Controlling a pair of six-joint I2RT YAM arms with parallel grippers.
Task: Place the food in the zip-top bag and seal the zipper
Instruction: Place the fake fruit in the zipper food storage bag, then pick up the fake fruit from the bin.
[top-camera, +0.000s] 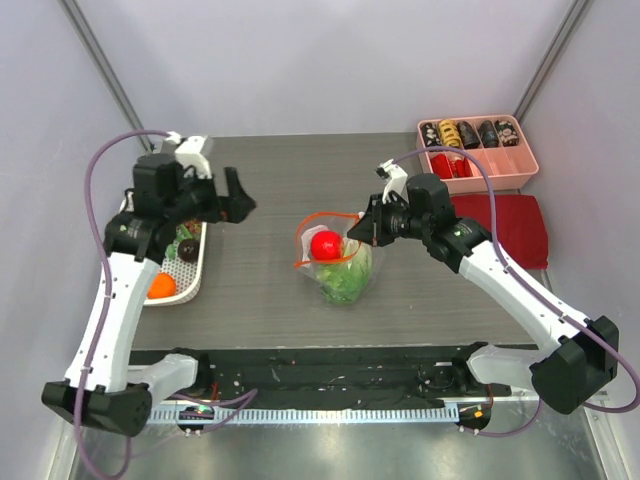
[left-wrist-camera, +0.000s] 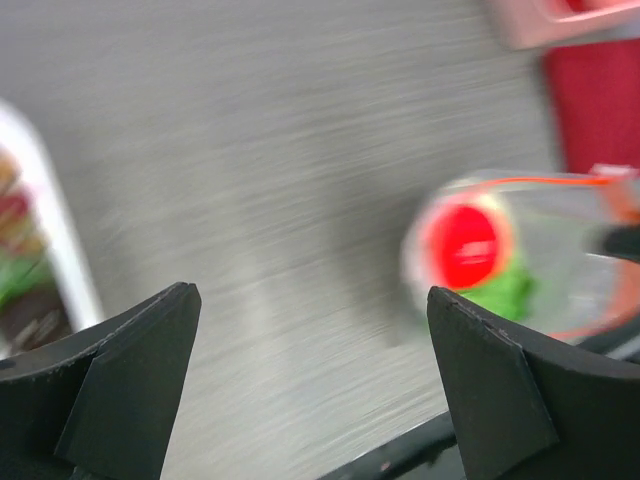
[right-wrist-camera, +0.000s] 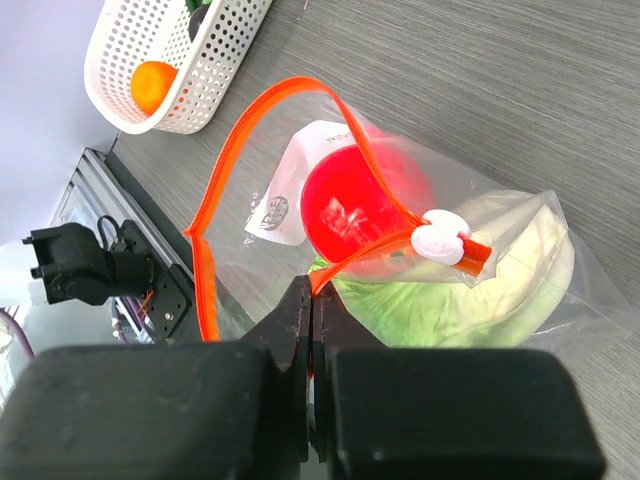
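The clear zip-top bag (top-camera: 340, 262) stands open mid-table with the glossy red fruit (top-camera: 325, 244) and the green lettuce (top-camera: 346, 283) inside. In the right wrist view the red fruit (right-wrist-camera: 362, 210) sits above the lettuce (right-wrist-camera: 450, 305). My right gripper (right-wrist-camera: 314, 300) is shut on the bag's orange-red zipper strip (right-wrist-camera: 215, 190), beside its white slider (right-wrist-camera: 443, 237). The orange fruit (top-camera: 161, 286) lies in the white basket (top-camera: 197, 262) at left. My left gripper (top-camera: 238, 205) is open and empty above the table, between basket and bag; its view shows the bag (left-wrist-camera: 520, 255) blurred at right.
A pink compartment tray (top-camera: 477, 150) with dark and yellow pieces stands at back right, with a dark red cloth (top-camera: 510, 226) in front of it. The white basket holds other items besides the orange. A black rail (top-camera: 330, 380) runs along the near edge.
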